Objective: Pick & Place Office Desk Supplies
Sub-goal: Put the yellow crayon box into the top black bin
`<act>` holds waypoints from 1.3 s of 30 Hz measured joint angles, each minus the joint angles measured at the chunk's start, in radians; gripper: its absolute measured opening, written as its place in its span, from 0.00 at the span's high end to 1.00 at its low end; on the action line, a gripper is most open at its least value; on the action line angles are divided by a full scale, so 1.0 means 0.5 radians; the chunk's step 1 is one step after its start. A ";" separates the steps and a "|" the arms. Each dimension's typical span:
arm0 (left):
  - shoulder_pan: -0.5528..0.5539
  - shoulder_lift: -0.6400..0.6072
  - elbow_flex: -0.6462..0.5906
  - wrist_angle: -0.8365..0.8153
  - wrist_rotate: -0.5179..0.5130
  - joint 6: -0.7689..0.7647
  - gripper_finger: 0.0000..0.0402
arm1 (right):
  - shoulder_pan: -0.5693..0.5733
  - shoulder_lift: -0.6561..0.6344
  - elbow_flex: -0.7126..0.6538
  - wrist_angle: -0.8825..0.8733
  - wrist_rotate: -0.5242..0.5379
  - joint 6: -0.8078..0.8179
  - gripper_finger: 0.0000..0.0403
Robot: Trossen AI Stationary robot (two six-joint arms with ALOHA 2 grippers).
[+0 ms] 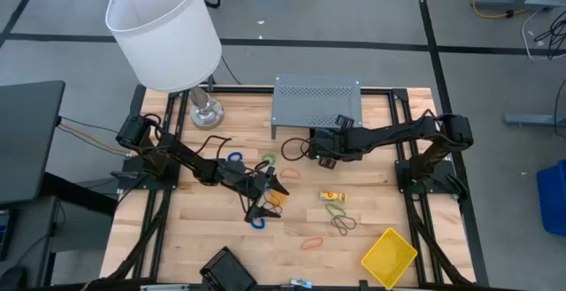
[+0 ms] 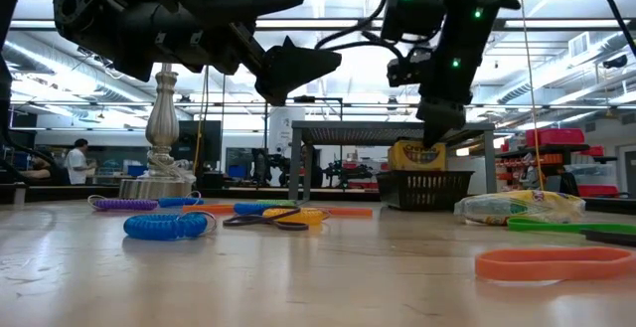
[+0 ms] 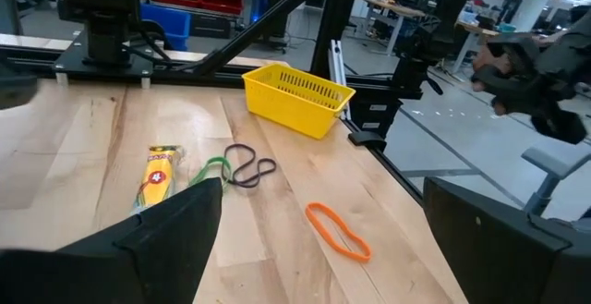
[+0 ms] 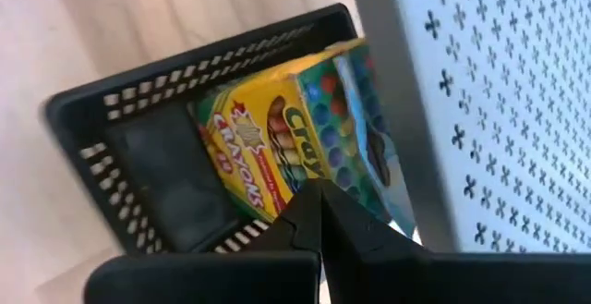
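Observation:
A yellow-and-green crayon box stands tilted in a black mesh tray beside the grey shelf. My right gripper is shut just above the box's top edge. My left gripper hovers open over the middle of the table, above coloured rubber bands. A clear and yellow plastic packet lies flat on the wood. Green and black bands lie next to it. An orange band lies nearer the front. A yellow tray sits at the front right. My right gripper comes slanting down from above, and its shut fingertips stand at the top of the crayon box in the black mesh tray. Whether they touch the box I cannot tell.
The grey perforated shelf stands at the back, right beside my right gripper. A white-shaded lamp stands at the back left. A blue coiled band lies near the left gripper. Another black tray sits at the front edge.

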 joint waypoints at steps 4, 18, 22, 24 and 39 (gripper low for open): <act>0.000 0.000 0.000 -0.001 0.000 -0.015 0.07 | -0.028 0.001 -0.080 0.070 0.098 0.098 1.00; 0.000 0.000 0.000 -0.002 0.000 -0.020 0.07 | 0.050 -0.008 -0.111 0.081 -0.473 -0.328 0.87; 0.000 0.000 0.000 -0.003 0.000 -0.020 0.07 | 0.029 -0.012 -0.109 0.083 -0.631 -0.411 0.78; 0.000 0.000 0.000 -0.003 0.000 -0.020 0.07 | 0.025 -0.014 -0.109 0.084 -0.650 -0.429 0.73; 0.000 0.000 0.001 -0.010 0.001 0.002 0.07 | 0.030 -0.125 -0.060 0.058 -0.821 -0.511 0.58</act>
